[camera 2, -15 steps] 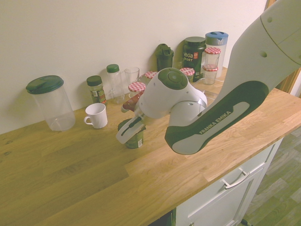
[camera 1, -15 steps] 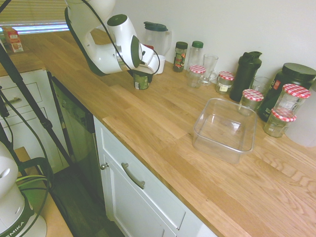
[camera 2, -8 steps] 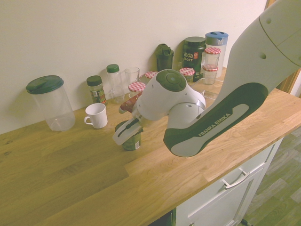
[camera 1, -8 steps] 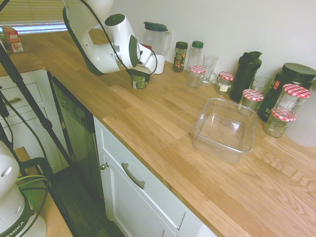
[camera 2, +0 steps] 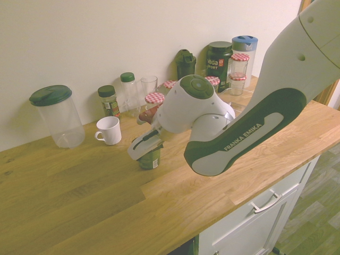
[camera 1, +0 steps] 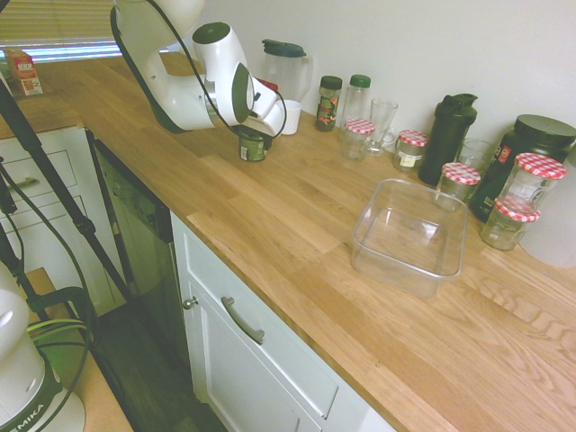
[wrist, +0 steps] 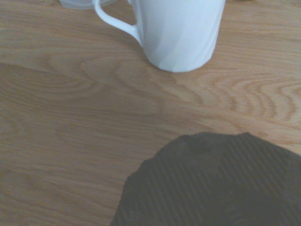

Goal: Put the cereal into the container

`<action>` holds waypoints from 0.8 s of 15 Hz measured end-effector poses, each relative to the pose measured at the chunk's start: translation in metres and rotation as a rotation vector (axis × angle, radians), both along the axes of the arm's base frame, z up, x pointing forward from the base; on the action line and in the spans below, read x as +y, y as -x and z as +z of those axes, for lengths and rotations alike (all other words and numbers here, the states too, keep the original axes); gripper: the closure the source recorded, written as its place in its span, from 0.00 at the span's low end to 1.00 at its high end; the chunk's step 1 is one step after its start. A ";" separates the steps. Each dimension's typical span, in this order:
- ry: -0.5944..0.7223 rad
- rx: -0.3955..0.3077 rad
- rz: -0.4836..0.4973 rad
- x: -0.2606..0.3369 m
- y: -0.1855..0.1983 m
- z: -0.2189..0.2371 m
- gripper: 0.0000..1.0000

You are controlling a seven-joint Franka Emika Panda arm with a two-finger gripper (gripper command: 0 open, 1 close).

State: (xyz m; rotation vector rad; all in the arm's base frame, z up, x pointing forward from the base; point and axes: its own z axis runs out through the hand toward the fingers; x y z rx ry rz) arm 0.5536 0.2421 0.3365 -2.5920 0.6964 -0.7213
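Sitting right under gripper [camera 1: 253,133], grn cereal jar [camera 1: 253,149], can't tell opening or hold

Exterior views: even, moderately bright illumination; strip of daylight below the blind [camera 1: 67,45]; wall [camera 2: 133,37] dimmer, yellowish in the second. Soft shadows on the surface [camera 1: 270,234]. Wrist view: blurred (the dark ribbed shape [wrist: 216,188] especially), dim, low in contrast.

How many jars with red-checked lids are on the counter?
5: one jar beside the glass mug, two either side of the dark shaker, one and the other, and a stacked pair, upper and lower. More could be hidden.
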 end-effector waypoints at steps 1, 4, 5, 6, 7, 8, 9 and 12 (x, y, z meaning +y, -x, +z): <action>0.000 -0.001 0.003 0.002 0.001 0.002 1.00; -0.008 -0.028 -0.017 -0.006 -0.003 0.021 1.00; -0.001 -0.050 -0.032 -0.016 -0.006 0.038 1.00; 0.016 -0.071 -0.053 -0.029 -0.008 0.058 1.00; 0.034 -0.089 -0.081 -0.044 -0.010 0.081 1.00; 0.052 -0.106 -0.109 -0.059 -0.010 0.104 1.00; 0.070 -0.124 -0.135 -0.075 -0.009 0.125 1.00; 0.111 -0.154 -0.227 -0.141 -0.017 0.151 1.00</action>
